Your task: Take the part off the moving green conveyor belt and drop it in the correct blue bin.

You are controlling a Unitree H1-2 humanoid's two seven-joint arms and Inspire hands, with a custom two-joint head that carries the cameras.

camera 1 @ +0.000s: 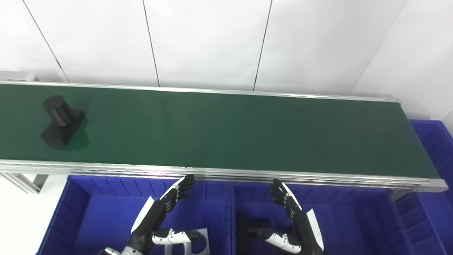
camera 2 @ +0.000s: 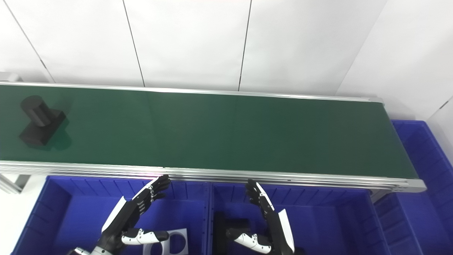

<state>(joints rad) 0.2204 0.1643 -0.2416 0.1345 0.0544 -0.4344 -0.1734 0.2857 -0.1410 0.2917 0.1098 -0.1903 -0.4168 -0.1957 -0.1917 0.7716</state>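
Note:
A black part (camera 1: 61, 119), a square block with an upright cylinder on top, lies at the far left of the green conveyor belt (camera 1: 226, 131). My left hand (camera 1: 159, 216) is open and empty, hovering over the left blue bin (camera 1: 92, 212) just below the belt's near rail. My right hand (camera 1: 293, 219) is open and empty over the middle blue bin (camera 1: 354, 219). Both hands are far to the right of the part.
The left bin holds a grey plate with round holes (camera 1: 193, 244). The middle bin holds a black part (camera 1: 253, 226), partly hidden by my right hand. A third blue bin (camera 1: 433, 141) stands past the belt's right end. A white wall is behind the belt.

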